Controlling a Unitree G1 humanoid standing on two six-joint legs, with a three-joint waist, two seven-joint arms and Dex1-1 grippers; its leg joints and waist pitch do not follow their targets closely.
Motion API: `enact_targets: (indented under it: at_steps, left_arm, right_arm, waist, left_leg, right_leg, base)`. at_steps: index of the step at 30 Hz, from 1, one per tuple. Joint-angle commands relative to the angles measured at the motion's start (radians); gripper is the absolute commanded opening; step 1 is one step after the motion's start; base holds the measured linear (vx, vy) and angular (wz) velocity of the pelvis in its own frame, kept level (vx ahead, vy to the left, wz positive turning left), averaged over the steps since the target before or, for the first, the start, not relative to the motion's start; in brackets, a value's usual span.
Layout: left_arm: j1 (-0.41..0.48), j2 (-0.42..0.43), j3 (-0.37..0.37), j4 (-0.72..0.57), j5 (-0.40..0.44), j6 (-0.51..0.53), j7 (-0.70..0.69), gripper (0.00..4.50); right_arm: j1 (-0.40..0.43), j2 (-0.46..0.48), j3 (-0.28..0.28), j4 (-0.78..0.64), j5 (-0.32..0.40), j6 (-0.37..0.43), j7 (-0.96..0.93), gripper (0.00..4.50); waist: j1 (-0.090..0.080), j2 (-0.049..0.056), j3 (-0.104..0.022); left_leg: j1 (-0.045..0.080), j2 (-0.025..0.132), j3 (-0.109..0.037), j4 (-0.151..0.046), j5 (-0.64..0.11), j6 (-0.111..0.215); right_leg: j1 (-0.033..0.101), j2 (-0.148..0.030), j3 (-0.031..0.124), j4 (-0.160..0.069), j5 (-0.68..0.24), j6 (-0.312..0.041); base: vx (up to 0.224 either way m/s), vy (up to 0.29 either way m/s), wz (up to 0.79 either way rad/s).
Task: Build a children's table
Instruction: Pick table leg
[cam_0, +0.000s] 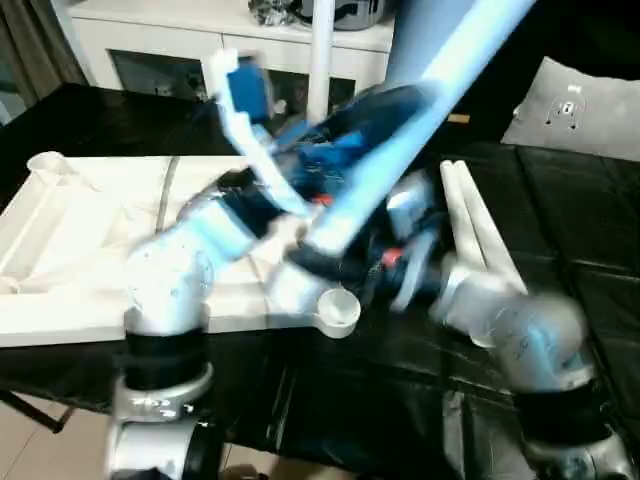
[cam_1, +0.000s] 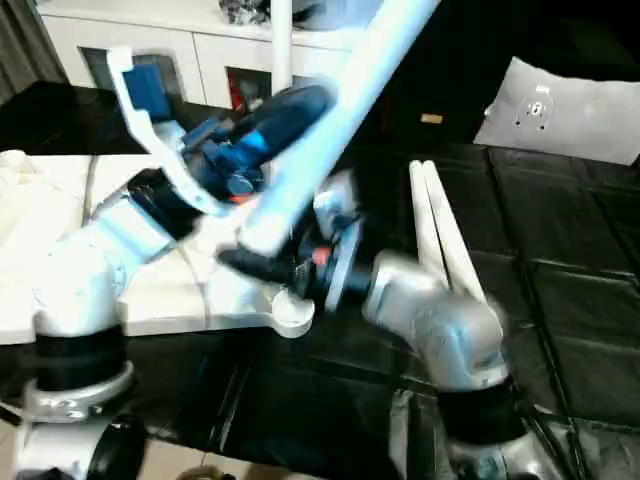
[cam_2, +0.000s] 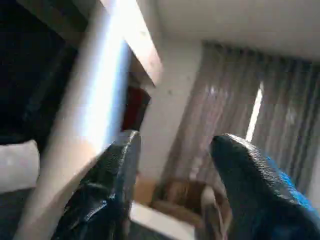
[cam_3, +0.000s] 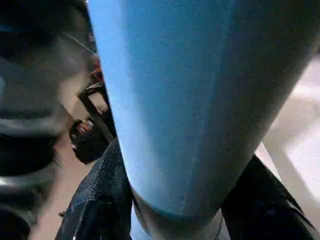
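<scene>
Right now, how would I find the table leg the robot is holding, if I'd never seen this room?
Find the white tabletop lying upside down on the black cover. At its near corner socket, the right gripper clamps one long leg. That leg slants up into the air, while two other legs lie flat side by side to its right.

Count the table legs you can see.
4: one already upright in the tabletop at the back, one tilted in the right gripper, two lying together on the black mat.

Both forearms angled inward. Right end effector (cam_3: 170, 200) clamped; left end effector (cam_2: 172, 185) fingers spread apart.
</scene>
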Motion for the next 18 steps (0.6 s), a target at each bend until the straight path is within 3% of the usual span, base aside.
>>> enact_targets:
  at_steps: [1, 4, 6, 11, 13, 15, 18]
  left_arm:
    - [0.004, 0.028, -0.052, -0.014, 0.057, 0.014, -0.026, 2.97]
    - [0.005, 0.068, -0.087, -0.022, 0.09, 0.012, -0.047, 2.96]
    - [0.004, 0.066, -0.08, -0.024, 0.081, 0.011, -0.045, 2.96]
    - [-0.001, 0.005, 0.033, -0.046, -0.072, -0.012, -0.002, 2.96]
    - [0.01, 0.003, 0.058, -0.074, -0.133, -0.015, 0.0, 2.96]
    - [0.032, 0.016, 0.071, -0.111, -0.179, -0.014, 0.002, 2.96]
    - [0.069, 0.039, 0.074, -0.151, -0.177, 0.008, 0.018, 2.96]
  right_arm:
    - [-0.011, -0.001, -0.001, -0.023, -0.008, -0.009, -0.002, 1.9]
    - [-0.013, -0.007, 0.004, -0.022, -0.016, -0.018, -0.003, 1.9]
    - [-0.014, -0.007, 0.005, -0.022, -0.017, -0.021, -0.004, 1.9]
    - [-0.017, 0.0, -0.019, -0.008, -0.018, -0.039, -0.019, 1.9]
    - [-0.011, 0.005, -0.031, -0.007, -0.023, -0.046, -0.031, 1.9]
    - [0.0, 0.013, -0.05, -0.006, -0.029, -0.054, -0.06, 1.9]
    - [0.015, 0.018, -0.067, 0.005, -0.058, -0.083, -0.104, 1.9]
  waist:
    - [-0.002, -0.004, -0.063]
    - [-0.005, -0.003, -0.063]
    - [-0.005, -0.001, -0.063]
    - [-0.003, -0.004, -0.066]
    - [-0.004, -0.003, -0.067]
    - [-0.004, -0.007, -0.064]
    - [-0.004, -0.006, -0.062]
  left_leg:
    - [-0.007, 0.036, -0.011, -0.068, -0.102, 0.004]
    - [-0.004, 0.036, -0.013, -0.07, -0.112, -0.002]
    - [-0.003, 0.036, -0.012, -0.069, -0.107, -0.005]
    - [-0.005, 0.04, -0.012, -0.067, -0.094, -0.005]
    - [-0.007, 0.039, -0.011, -0.066, -0.091, -0.002]
    - [-0.006, 0.04, -0.01, -0.067, -0.098, -0.001]
    - [-0.004, 0.041, -0.011, -0.07, -0.109, -0.007]
  right_leg:
    - [0.06, -0.071, 0.049, -0.089, -0.378, -0.075]
    - [0.056, -0.071, 0.048, -0.095, -0.443, -0.03]
    - [0.055, -0.07, 0.048, -0.095, -0.433, -0.034]
    - [0.059, -0.071, 0.048, -0.081, -0.334, -0.103]
    - [0.06, -0.07, 0.049, -0.079, -0.319, -0.114]
    - [0.059, -0.071, 0.05, -0.08, -0.342, -0.108]
    - [0.056, -0.071, 0.05, -0.082, -0.376, -0.088]
  base:
    - [0.0, 0.0, 0.0]
    - [0.0, 0.0, 0.0]
    - [0.0, 0.0, 0.0]
    - [0.0, 0.0, 0.0]
    - [0.0, 0.0, 0.0]
    - [0.0, 0.0, 0.0]
    - [0.0, 0.0, 0.0]
